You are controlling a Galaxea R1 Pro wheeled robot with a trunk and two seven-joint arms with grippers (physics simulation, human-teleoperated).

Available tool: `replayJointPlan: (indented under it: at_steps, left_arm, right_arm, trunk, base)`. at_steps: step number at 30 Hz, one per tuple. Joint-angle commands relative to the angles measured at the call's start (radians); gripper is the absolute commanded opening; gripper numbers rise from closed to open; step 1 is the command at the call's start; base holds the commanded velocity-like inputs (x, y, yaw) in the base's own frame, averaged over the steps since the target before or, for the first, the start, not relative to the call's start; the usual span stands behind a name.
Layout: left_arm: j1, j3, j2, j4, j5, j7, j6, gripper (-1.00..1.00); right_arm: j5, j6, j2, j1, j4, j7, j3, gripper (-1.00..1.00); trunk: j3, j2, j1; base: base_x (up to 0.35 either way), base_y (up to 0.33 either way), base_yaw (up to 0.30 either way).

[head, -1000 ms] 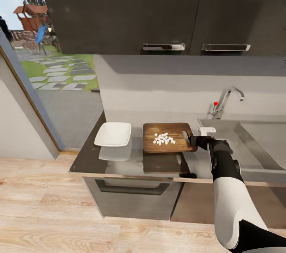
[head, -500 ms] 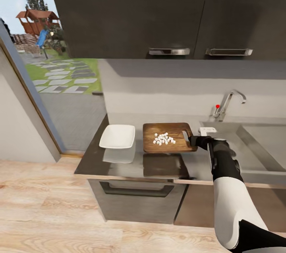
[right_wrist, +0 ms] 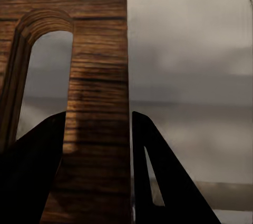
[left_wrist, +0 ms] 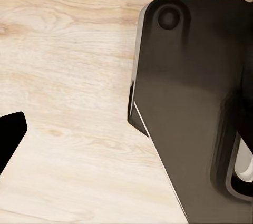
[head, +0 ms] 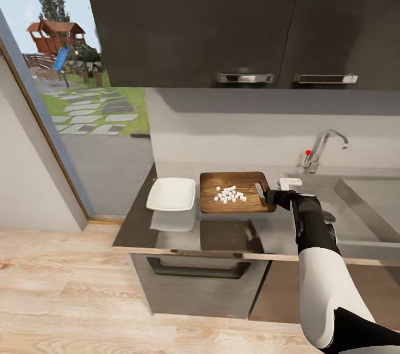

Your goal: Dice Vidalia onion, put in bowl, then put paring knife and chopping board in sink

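Observation:
My right gripper [head: 270, 197] is shut on the handle end of the brown chopping board [head: 236, 192], which hangs just above the grey countertop [head: 178, 229] and casts a shadow below. In the right wrist view the dark fingers [right_wrist: 158, 182] clamp the wooden strip beside the board's [right_wrist: 97, 66] slot hole. Small white pieces of the diced Vidalia onion [head: 229, 194] lie in a heap on the board. The white square bowl [head: 172, 194] stands left of the board, a small gap away. The sink [head: 366, 198] lies at the right. The paring knife is out of view. One dark finger [left_wrist: 10, 137] of my left gripper hangs over the floor.
The chrome tap [head: 325, 145] with its red knob stands behind the sink. Dark wall cabinets [head: 222, 15] hang above the counter. A glass door [head: 66, 104] at the left looks onto a garden. Wood floor [head: 61, 287] runs in front of the counter.
The whole view has shifted as the camera moved. The board, held in my right gripper, now stands closer to the bowl and farther from the tap than before.

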Motion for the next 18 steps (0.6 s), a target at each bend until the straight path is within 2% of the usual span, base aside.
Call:
replayJointPlan:
  at_steps: [1,10,18]
  left_arm:
    - [0.000,-0.008,0.001,-0.002,0.006,0.008,-0.002,1.00]
    - [0.000,-0.008,0.001,-0.002,0.006,0.008,-0.002,1.00]
    - [0.000,-0.008,0.001,-0.002,0.006,0.008,-0.002,1.00]
  right_arm:
    - [0.009,0.002,0.002,-0.001,-0.001,0.010,-0.005,-1.00]
    - [0.009,0.002,0.002,-0.001,-0.002,0.010,-0.004,-1.00]
    - [0.009,0.002,0.001,-0.001,-0.002,0.010,-0.005,-1.00]
  trunk:
    - [0.000,-0.002,0.001]
    - [0.014,-0.002,0.001]
    - [0.027,-0.002,0.001]
  base:
    - [0.000,0.188,0.000]
    - [0.000,0.267,0.000]
    - [0.003,0.158,0.000]
